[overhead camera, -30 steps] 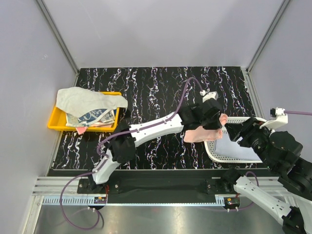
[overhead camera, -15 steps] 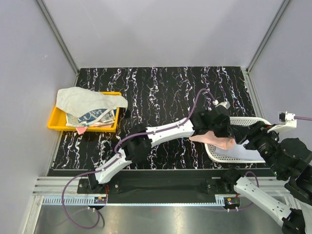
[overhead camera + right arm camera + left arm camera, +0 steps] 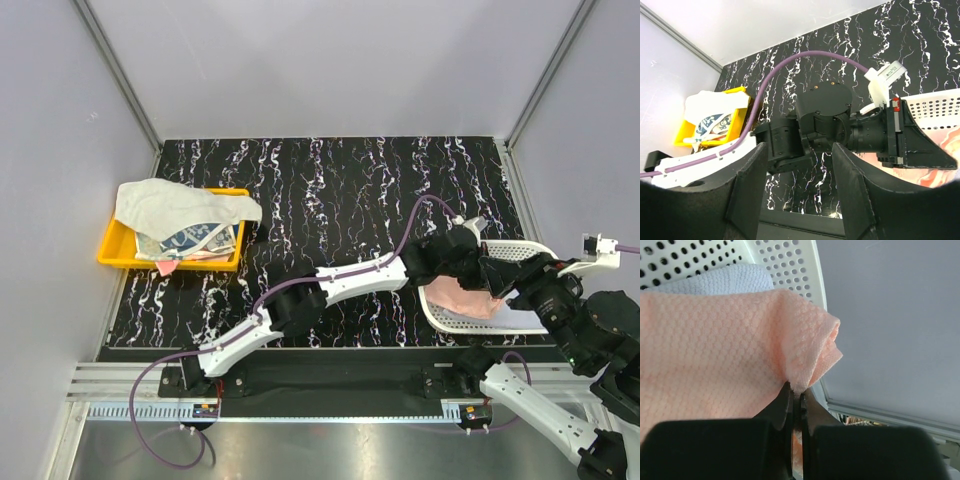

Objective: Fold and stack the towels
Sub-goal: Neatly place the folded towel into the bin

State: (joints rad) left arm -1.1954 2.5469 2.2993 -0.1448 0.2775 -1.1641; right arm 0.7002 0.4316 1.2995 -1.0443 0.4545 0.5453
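Left wrist view: the pale pink towel (image 3: 715, 355) is pinched at a folded corner by the left jaws, clamped tight. It is held over a pale blue towel (image 3: 725, 281) in the white basket (image 3: 785, 260) at the counter's (image 3: 330, 190) 4 o'clock, probably for stacking. The right jaws are held wide and empty.

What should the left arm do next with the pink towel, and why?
Probably lower it a little and release. The left gripper is shut on the edge of the folded pink towel over the white basket, with a pale blue towel lying under it, so stacking it there seems next.
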